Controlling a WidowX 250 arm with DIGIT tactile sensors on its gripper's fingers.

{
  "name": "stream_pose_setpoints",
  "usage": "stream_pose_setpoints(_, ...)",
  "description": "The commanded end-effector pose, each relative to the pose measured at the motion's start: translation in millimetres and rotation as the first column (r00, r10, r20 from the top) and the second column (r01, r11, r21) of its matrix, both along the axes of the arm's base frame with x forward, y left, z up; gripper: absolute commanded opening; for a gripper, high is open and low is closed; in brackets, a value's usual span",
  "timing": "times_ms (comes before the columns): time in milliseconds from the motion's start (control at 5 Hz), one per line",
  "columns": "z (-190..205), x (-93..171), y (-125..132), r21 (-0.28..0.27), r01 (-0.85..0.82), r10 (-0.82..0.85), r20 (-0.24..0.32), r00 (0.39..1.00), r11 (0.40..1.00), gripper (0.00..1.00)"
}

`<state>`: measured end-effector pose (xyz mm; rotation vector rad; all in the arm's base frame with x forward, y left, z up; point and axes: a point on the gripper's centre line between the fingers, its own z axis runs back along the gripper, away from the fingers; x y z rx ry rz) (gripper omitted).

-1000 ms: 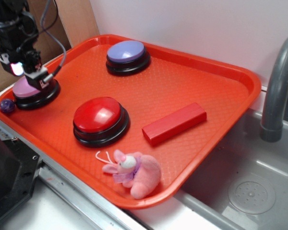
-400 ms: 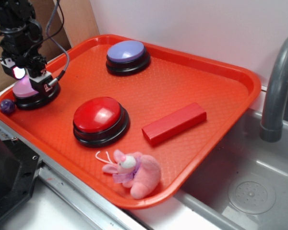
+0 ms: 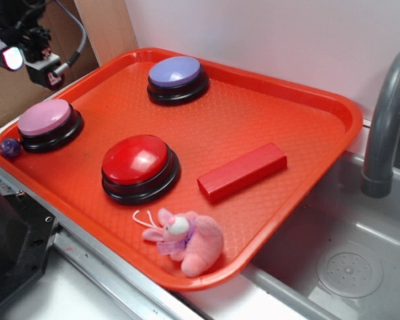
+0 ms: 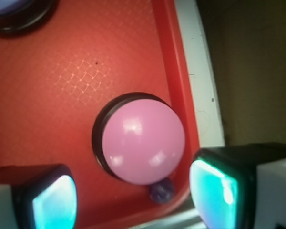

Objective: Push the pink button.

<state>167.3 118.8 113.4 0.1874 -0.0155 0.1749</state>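
- The tool (image 3: pixel 28 59) hangs in the air above and behind the pink button (image 3: pixel 45 118), its two fingers (image 4: pixel 219 193) spread apart with nothing between them; the wrist view looks straight down between them at the pink dome.
- The pink button sits in the tray's near-left corner, close against the red tray (image 3: pixel 300 93) rim, clear of any contact with the tool.
- Risk: a descent that drifts off-centre would likely catch the dome's sloped edge, sliding off it without a full press, or strike the tray rim just beside the button.
- Risk: with the fingers parted, they could straddle the dome and land on its black base, not on the cap.
- A small purple ball (image 3: pixel 9 147) rests touching or almost touching the pink button, in the corner of the tray; a stray finger could knock it loose.
- Farther from the pink button: a red button (image 3: pixel 136 160), a lavender-blue button (image 3: pixel 177 71), a red block (image 3: pixel 242 171) and a pink plush bunny (image 3: pixel 187 240), all well apart and blocking nothing.
- Beyond the tray, a grey faucet (image 3: pixel 385 120) rises over a sink (image 3: pixel 350 260) set in the worktop.
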Motion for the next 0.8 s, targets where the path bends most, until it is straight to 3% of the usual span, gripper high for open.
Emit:
stream_pose_setpoints(0, 31, 7, 11, 0.051, -0.027, 0.024, 0.064, 0.998, 0.998, 1.00)
stream_pose_setpoints(600, 54, 5, 6, 0.044, -0.009, 0.006, 0.061, 0.998, 0.999, 1.00)
